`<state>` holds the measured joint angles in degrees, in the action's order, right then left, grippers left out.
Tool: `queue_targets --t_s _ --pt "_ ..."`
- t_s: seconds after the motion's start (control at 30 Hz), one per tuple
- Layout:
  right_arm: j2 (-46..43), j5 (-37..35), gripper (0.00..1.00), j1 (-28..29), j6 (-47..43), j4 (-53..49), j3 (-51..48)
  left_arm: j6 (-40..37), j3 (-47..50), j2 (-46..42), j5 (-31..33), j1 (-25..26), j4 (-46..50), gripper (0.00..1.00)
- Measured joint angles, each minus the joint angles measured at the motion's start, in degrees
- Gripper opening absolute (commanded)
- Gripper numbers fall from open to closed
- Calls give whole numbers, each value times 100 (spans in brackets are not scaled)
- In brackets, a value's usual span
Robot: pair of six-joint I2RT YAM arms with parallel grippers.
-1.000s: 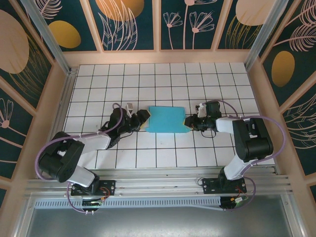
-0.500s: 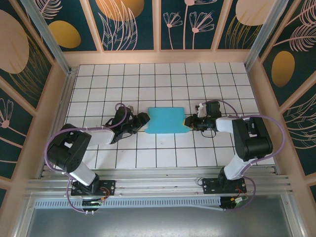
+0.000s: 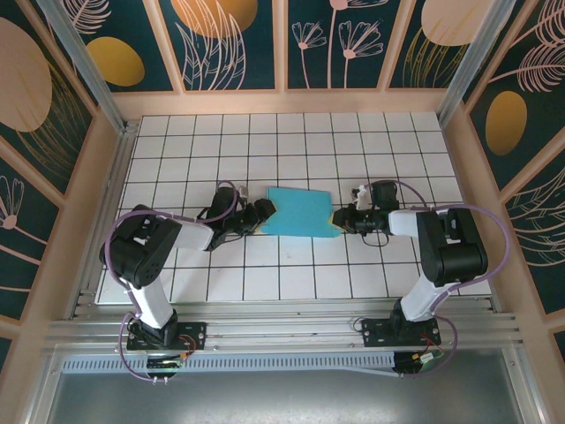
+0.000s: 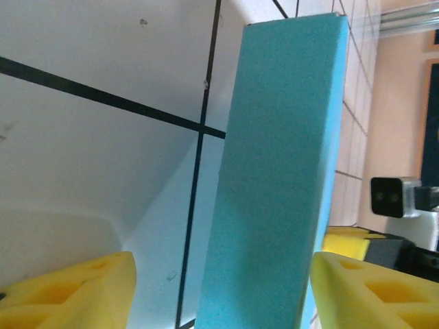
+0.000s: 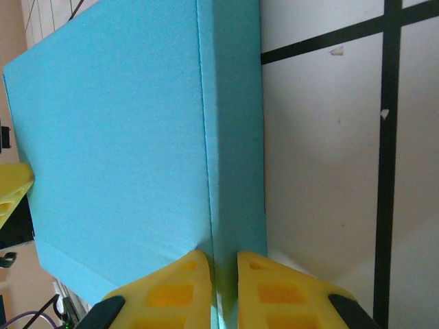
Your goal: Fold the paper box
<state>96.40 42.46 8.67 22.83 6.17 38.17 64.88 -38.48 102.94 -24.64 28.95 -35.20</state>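
Regarding the paper box (image 3: 298, 212): lies flat on the white, black-gridded table (image 3: 265, 141), about mid-table, directly between the two grippers. Presents as a closed, shallow rectangle, turquoise on every visible face, sitting slightly skewed to the grid lines in the top view. Seen from the left wrist, the box (image 4: 281, 171) presents a narrow turquoise end wall standing upright on the tiles, with crisp corners and a soft bluish tint on the tile beside it. Seen from the right wrist, the box (image 5: 116, 157) presents a broad top face meeting a narrow side wall along one straight crease, with a second, fainter fold line near the far end. Regarding the left gripper (image 3: 262, 215) (image 4: 223, 277): sits at the box's left end with jaws wide apart, the end wall standing between the yellow fingertips (image 4: 75, 288). One fingertip stands well clear of the cardboard, the other just beside it; cannot tell whether that one touches. Regarding the right gripper (image 3: 339, 218) (image 5: 223, 274): sits at the box's right end, toward the near corner, with jaws almost together, clamped on a thin turquoise wall edge, with a sliver of cardboard showing in the slit between its yellow fingertips (image 5: 175, 284).
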Motion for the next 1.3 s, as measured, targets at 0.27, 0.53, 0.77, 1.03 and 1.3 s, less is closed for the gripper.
queue_targets --t_s 0.27,0.53,0.77,1.03,1.3 --pt "20 37 14 -11 0 11 0 693 142 437 -407 -9 -1207 43" --pt "-70 0 32 -59 31 -101 22 898 175 289 -553 -2 -1392 34" --pt "-868 -732 51 -81 17 -1213 133 892 50 -289 -293 20 -632 34" --pt "-2758 -2321 77 1113 -754 -1252 474 896 -286 -876 -26 20 649 34" --pt "-4214 -2841 99 3279 -4105 577 -826 1045 -461 -1051 39 20 1259 33"
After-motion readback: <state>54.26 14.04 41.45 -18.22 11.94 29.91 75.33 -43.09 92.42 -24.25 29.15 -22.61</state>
